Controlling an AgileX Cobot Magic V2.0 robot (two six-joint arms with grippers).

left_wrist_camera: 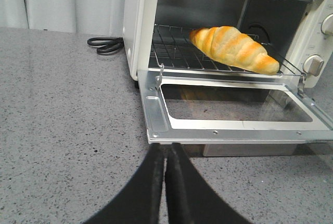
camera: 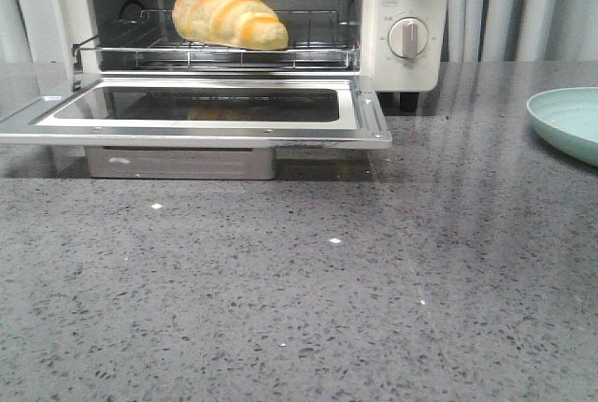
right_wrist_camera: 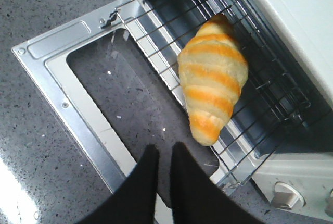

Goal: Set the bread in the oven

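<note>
Resting on the wire rack (camera: 318, 51) inside the oven (camera: 397, 9), the bread (camera: 230, 14) overhangs its front edge; your left gripper (left_wrist_camera: 165, 164) is clenched, right gripper (right_wrist_camera: 164, 169) barely parted, both empty; shutting the door (camera: 201, 114) could clip it.

A grey speckled stone worktop (camera: 308, 299) carries the cream-white oven (camera: 411, 47) at its back, door folded down flat above the surface. A pale green plate (camera: 570, 122) rests at the right edge, well apart from the oven. A coiled black cord (left_wrist_camera: 106, 44) lies beside the oven's left wall
</note>
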